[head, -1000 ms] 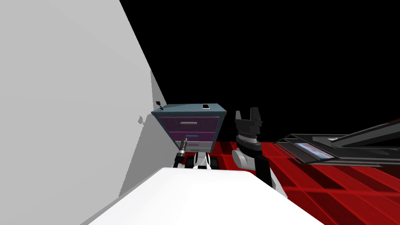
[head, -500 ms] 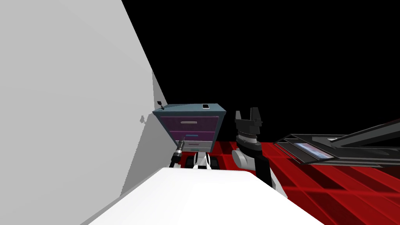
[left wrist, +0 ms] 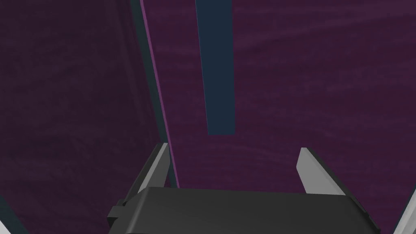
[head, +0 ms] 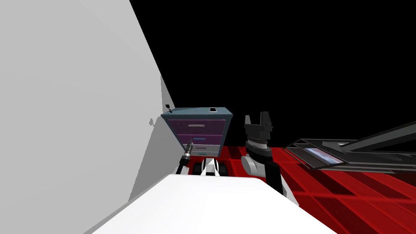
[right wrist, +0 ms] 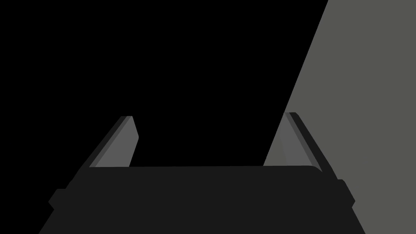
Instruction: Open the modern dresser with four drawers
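Two purple drawer fronts and two paler ones below them show on the dresser (head: pixel 198 134). It stands on the red floor (head: pixel 325 183) at the end of the grey wall (head: pixel 81 101), straight ahead of me. Over the last second the whole head view has slid a little (wall edge and dresser alike), so that is my own body shifting, not the furniture. The dresser also looks slightly smaller, which I read as me easing back.

My left gripper (left wrist: pixel 233 147) is spread wide and holds nothing. It is close to a purple drawer front (left wrist: pixel 304 81), with the end of the dark blue handle (left wrist: pixel 215 69) just ahead between the fingers (left wrist: pixel 156 170). I judge no drawer is being pulled yet, because I must close on the handle first. My right gripper (head: pixel 258 120) is raised beside the dresser, also spread and empty.
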Robot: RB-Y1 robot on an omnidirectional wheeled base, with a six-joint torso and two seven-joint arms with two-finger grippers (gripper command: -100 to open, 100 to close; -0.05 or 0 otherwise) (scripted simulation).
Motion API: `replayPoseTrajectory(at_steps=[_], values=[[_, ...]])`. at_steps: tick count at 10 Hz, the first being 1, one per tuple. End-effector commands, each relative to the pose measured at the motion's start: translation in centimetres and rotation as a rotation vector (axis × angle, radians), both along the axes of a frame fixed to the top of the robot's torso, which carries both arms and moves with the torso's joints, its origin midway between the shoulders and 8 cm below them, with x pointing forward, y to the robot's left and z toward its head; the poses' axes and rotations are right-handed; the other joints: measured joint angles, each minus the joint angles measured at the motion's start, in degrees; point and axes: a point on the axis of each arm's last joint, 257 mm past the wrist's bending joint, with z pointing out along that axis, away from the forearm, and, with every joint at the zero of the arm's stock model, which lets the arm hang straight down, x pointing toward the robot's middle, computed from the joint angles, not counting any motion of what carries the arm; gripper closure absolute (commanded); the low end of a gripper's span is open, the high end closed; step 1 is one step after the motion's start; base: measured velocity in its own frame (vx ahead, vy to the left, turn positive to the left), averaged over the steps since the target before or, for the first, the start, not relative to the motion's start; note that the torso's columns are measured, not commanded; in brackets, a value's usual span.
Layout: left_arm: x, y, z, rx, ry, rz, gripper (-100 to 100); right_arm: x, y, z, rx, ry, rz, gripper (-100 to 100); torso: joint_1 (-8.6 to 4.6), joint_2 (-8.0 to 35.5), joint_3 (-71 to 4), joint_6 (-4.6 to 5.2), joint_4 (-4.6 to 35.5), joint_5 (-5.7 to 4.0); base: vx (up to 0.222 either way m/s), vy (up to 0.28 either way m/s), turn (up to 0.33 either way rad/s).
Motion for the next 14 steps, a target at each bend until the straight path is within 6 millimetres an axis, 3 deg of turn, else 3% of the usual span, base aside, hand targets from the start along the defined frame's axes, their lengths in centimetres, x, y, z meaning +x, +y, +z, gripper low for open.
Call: replayPoseTrajectory(at_steps=[1,3,5,6,7,13,14], values=[[0.6,-1.8,0.1,-0.05,-0.003,0.006,-100,0.0,0.0,0.0,0.0,0.0,0.0,0,0.07,-0.11,-0.07,0.0,-0.03,0.02,-0.015,-0.013,0.002],[0.8,-3.5,0.3,-0.093,-0.005,0.012,-100,0.0,0.0,0.0,0.0,0.0,0.0,0,0.11,-0.1,-0.08,-0.01,-0.04,0.03,0.0,0.0,0.0],[1.9,-3.1,0.9,-0.083,-0.005,0.01,-100,0.0,0.0,0.0,0.0,0.0,0.0,0,0.07,0.0,-0.01,-0.01,-0.01,0.01,0.018,0.001,0.003],[1.4,-3.0,0.9,-0.083,-0.008,0.01,-100,0.0,0.0,0.0,0.0,0.0,0.0,0,0.05,-0.08,-0.05,0.0,-0.02,0.01,0.024,0.001,0.0],[1.5,-3.1,0.9,-0.083,-0.006,0.01,100,0.0,0.0,0.0,0.0,0.0,0.0,0,0.04,-0.01,-0.02,-0.01,-0.02,0.01,0.0,0.0,0.0],[1.7,-3.4,1.4,-0.083,-0.009,0.0,100,0.0,0.0,0.0,0.0,0.0,0.0,0,0.09,-0.02,-0.02,-0.01,-0.01,0.02,-0.153,-0.001,0.019],[1.5,-1.7,1.2,-0.038,-0.005,-0.007,-100,0.0,0.0,0.0,0.0,0.0,0.0,0,0.04,-0.32,-0.18,0.0,-0.08,0.02,-0.01,0.001,-0.006]])
